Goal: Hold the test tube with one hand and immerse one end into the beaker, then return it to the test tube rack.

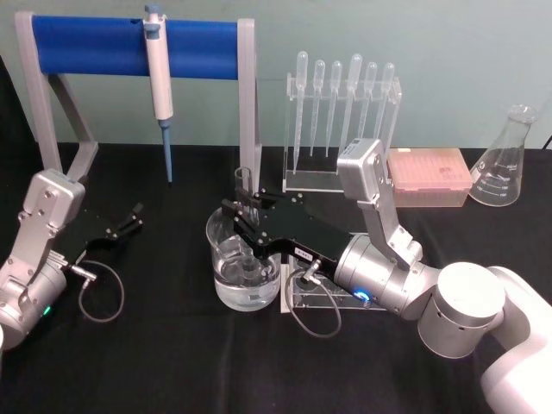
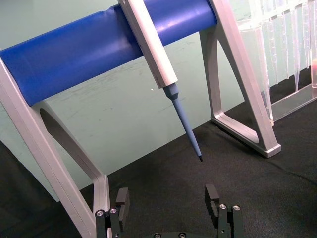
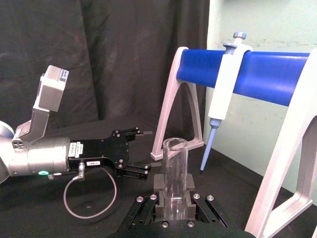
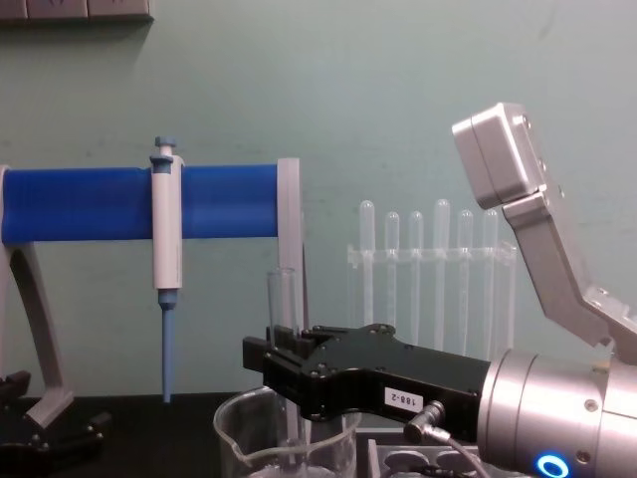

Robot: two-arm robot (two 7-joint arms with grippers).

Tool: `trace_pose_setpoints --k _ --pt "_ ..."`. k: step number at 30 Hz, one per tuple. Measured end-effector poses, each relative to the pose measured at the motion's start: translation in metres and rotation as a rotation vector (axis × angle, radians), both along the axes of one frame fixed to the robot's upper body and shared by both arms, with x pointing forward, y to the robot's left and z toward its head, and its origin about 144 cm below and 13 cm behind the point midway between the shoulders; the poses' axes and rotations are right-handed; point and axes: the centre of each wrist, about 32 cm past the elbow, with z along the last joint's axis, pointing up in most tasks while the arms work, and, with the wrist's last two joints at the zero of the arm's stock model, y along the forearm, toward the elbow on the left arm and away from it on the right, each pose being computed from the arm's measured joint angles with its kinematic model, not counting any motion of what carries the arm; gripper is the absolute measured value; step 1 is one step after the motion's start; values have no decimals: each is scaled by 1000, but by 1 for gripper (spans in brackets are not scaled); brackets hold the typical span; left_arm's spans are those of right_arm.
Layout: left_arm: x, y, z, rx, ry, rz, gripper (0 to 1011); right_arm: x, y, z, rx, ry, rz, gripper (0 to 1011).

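The test tube [image 1: 244,186] stands upright, with its lower end down inside the beaker [image 1: 226,286] and apparently in the water. My right gripper [image 1: 244,212] is shut on the tube's middle, just above the beaker's rim. From the chest view, the tube [image 4: 282,299] rises out of the gripper [image 4: 284,351] over the beaker [image 4: 239,438]. Seen from the right wrist, the gripper [image 3: 174,192] clamps the tube [image 3: 175,161]. At the left, my left gripper [image 1: 125,222] is open above the black table; its fingers [image 2: 122,201] hold nothing.
A white-and-blue pipettor [image 1: 159,78] hangs from the blue-barred stand [image 1: 95,43] at the back left. A rack of plastic pipettes [image 1: 343,112], a pink tip box [image 1: 429,172] and a conical flask [image 1: 506,159] line the back. A clear tube stand [image 1: 323,297] lies under my right wrist.
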Motion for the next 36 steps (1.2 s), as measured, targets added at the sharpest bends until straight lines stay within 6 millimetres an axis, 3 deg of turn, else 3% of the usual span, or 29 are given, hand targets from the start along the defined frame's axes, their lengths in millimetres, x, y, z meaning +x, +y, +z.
trace_pose_setpoints --k 36 --pt "0 0 0 0 0 0 1000 0 0 0 0 0 0 224"
